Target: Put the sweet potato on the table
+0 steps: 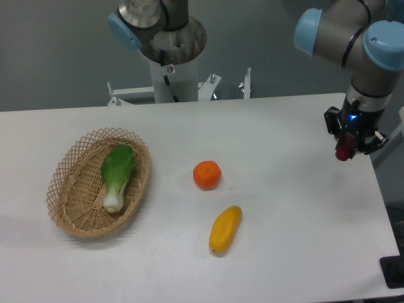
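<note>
My gripper (345,151) is at the far right, above the white table (284,221) near its right edge. It is shut on the sweet potato (343,152), a small dark red-magenta piece that shows between the fingers and hangs just below them. The sweet potato is held clear of the tabletop. Most of it is hidden by the black gripper body.
A round orange (207,175) sits mid-table. A yellow-orange oblong fruit (225,229) lies in front of it. A wicker basket (76,208) at the left holds a green bok choy (117,175). The arm's base (170,57) stands at the back.
</note>
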`<state>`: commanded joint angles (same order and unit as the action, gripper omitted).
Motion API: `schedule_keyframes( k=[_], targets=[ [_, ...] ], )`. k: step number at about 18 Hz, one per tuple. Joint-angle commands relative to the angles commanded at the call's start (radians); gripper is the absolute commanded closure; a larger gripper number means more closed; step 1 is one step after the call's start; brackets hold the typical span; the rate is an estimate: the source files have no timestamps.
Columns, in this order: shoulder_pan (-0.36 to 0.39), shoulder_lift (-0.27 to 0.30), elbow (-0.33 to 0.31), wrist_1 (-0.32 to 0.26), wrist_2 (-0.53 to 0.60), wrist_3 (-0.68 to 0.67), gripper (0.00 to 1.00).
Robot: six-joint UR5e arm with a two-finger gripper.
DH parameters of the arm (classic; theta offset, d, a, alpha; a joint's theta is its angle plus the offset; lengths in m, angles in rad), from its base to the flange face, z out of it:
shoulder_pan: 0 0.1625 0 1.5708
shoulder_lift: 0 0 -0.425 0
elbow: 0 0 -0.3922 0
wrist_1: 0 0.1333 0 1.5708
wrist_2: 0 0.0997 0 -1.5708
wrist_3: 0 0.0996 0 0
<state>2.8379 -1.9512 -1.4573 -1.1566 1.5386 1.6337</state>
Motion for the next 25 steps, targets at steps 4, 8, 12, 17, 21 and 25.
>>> schedule_keyframes(
  k=[4, 8, 12, 17, 21, 25],
  targets=[
    [-0.003, 0.011, -0.026, -0.002, 0.002, -0.005, 0.83],
    [-0.005, 0.031, -0.069, 0.000, 0.002, -0.014, 0.82],
    [-0.012, 0.070, -0.173, 0.018, -0.002, -0.017, 0.83],
    [-0.028, 0.104, -0.317, 0.069, -0.003, -0.008, 0.83],
    [-0.092, 0.117, -0.394, 0.117, -0.002, -0.023, 0.84],
    [-0.123, 0.106, -0.451, 0.121, -0.002, -0.026, 0.83]
  ],
)
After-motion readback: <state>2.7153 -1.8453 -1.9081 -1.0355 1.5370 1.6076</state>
